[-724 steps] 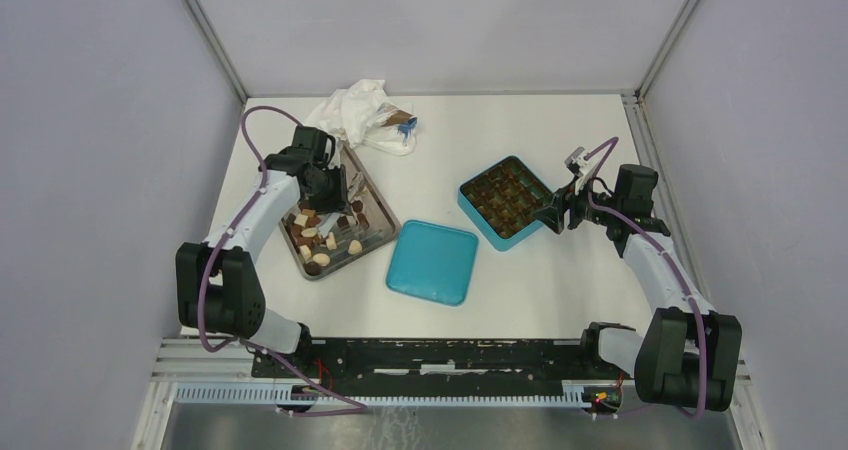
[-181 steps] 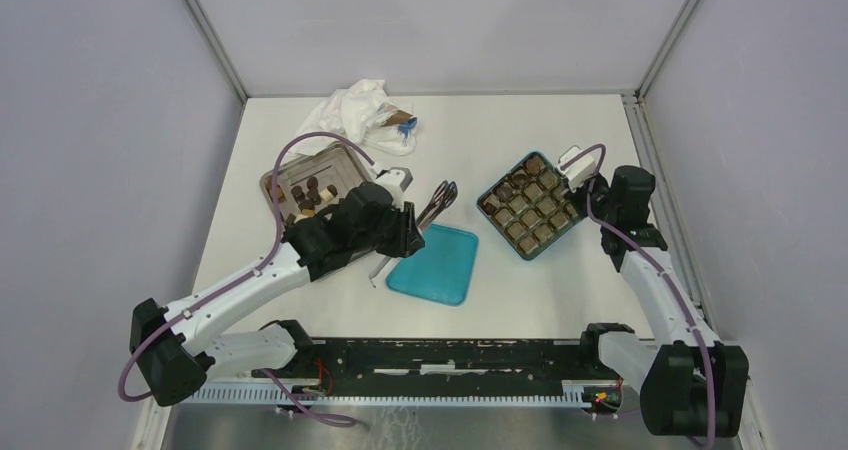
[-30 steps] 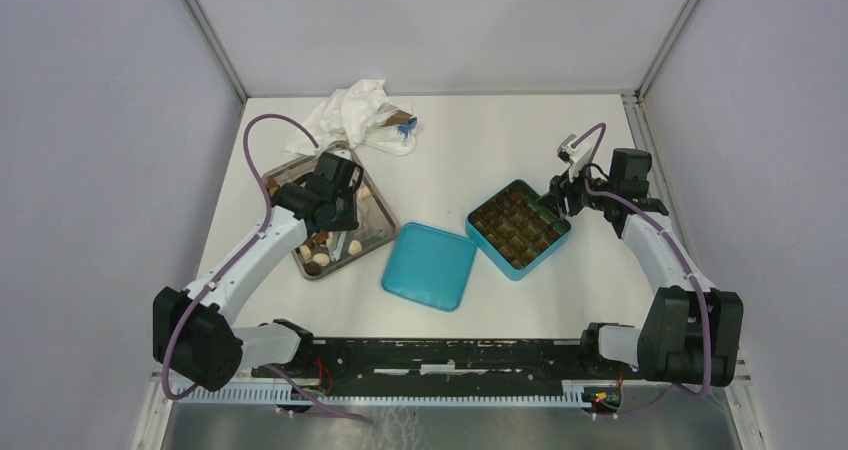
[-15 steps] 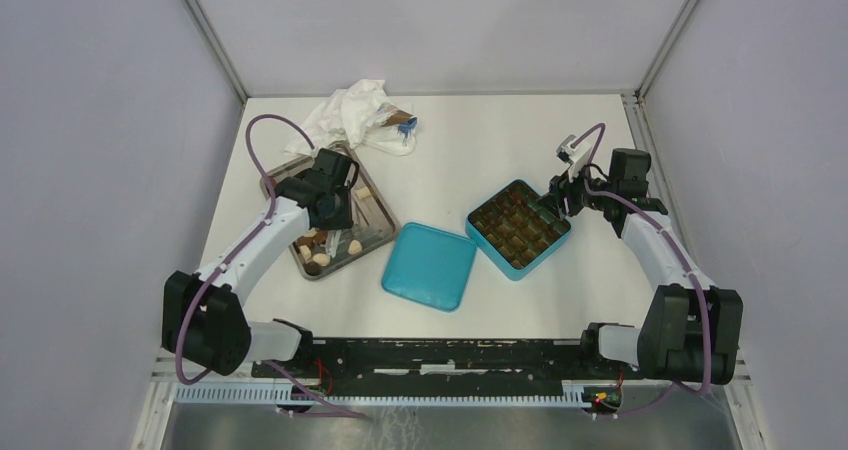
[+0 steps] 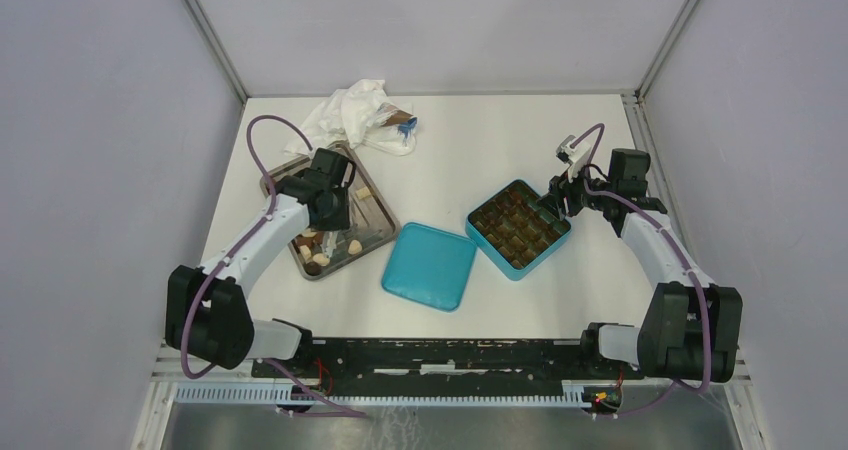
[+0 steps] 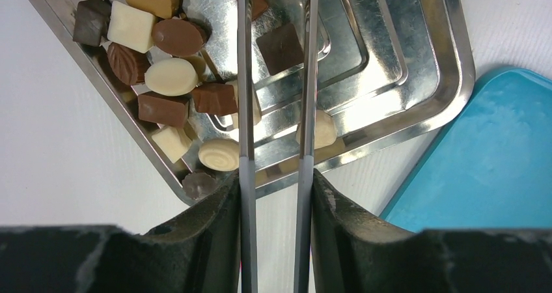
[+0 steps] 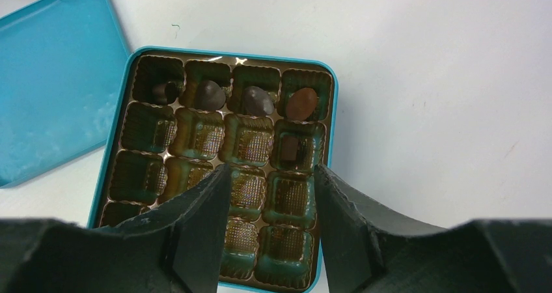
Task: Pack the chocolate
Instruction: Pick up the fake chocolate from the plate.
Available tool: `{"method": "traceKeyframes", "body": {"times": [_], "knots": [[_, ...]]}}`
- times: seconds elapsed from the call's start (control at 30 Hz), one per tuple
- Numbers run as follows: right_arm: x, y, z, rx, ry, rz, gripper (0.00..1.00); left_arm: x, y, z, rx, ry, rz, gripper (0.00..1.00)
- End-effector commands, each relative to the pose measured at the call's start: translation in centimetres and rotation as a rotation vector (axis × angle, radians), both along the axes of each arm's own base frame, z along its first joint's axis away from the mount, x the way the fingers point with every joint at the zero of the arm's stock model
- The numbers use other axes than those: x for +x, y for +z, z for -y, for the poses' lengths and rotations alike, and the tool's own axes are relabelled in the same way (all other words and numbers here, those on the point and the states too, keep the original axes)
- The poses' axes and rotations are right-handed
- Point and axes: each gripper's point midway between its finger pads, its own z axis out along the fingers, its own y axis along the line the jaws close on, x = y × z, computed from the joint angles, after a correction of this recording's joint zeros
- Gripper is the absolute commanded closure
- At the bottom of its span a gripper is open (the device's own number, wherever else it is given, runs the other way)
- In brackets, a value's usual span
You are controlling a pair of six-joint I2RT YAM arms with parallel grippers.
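The chocolate (image 6: pixel 170 77), dark, brown and cream pieces, lies heaped in a metal tray (image 6: pixel 416 78) at the left of the table (image 5: pixel 315 240). My left gripper (image 6: pixel 273 182) is shut on metal tongs (image 6: pixel 242 111). Their two blades reach over the tray, either side of a dark square piece (image 6: pixel 281 45), and the tips are out of view. In the top view the gripper (image 5: pixel 330 205) hangs over the tray. The teal box (image 7: pixel 329 130) holds several pieces (image 7: pixel 257 101) along its far cells. My right gripper (image 7: pixel 272 176) is open above the box's right edge.
The teal lid (image 5: pixel 430 265) lies flat between tray and box; it also shows in the left wrist view (image 6: pixel 495 163) and the right wrist view (image 7: pixel 52 78). A crumpled white bag (image 5: pixel 360 115) with a wrapper lies at the back left. Grey walls enclose the table.
Six seconds ago my left arm held the tongs over the lid; it is now back over the tray, shifting slightly farther in the last second. The box has been turned. The right arm is still.
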Motion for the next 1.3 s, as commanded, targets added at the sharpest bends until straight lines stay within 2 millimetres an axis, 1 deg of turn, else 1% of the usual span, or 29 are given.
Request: {"method": "traceKeyframes", "body": {"times": [0.0, 0.37, 0.53, 0.57, 0.7, 0.87, 0.9, 1.1, 1.27], "knots": [[0.4, 0.3, -0.1, -0.007, 0.012, 0.028, 0.44, 0.4, 0.1, -0.3, 0.015, -0.035, 0.007, 0.56], [0.4, 0.4, -0.1, -0.007, 0.014, 0.031, 0.44, 0.3, -0.7, 0.1, -0.001, -0.049, -0.028, 0.55], [0.4, 0.3, -0.2, -0.006, 0.016, 0.028, 0.44, 0.0, -0.9, 0.0, 0.002, -0.044, -0.042, 0.56], [0.4, 0.4, -0.2, -0.007, 0.016, 0.030, 0.44, 0.0, -1.0, 0.0, 0.002, -0.043, -0.045, 0.58], [0.4, 0.3, -0.2, -0.008, 0.015, 0.027, 0.44, 0.0, -1.0, 0.0, 0.004, -0.040, -0.046, 0.69], [0.5, 0.0, 0.0, -0.018, 0.012, 0.025, 0.44, 0.1, -0.4, 0.1, -0.006, -0.036, -0.024, 0.96], [0.5, 0.0, 0.0, -0.021, 0.011, 0.026, 0.44, 0.2, -0.2, 0.1, -0.011, -0.034, -0.017, 0.98], [0.6, -0.4, 0.3, -0.035, 0.003, 0.020, 0.44, 0.3, 1.3, 0.3, -0.036, -0.030, 0.046, 0.98], [0.8, -0.7, 0.6, -0.052, -0.008, 0.017, 0.44, 0.0, 2.0, 0.4, -0.057, -0.030, 0.074, 0.98]]}}
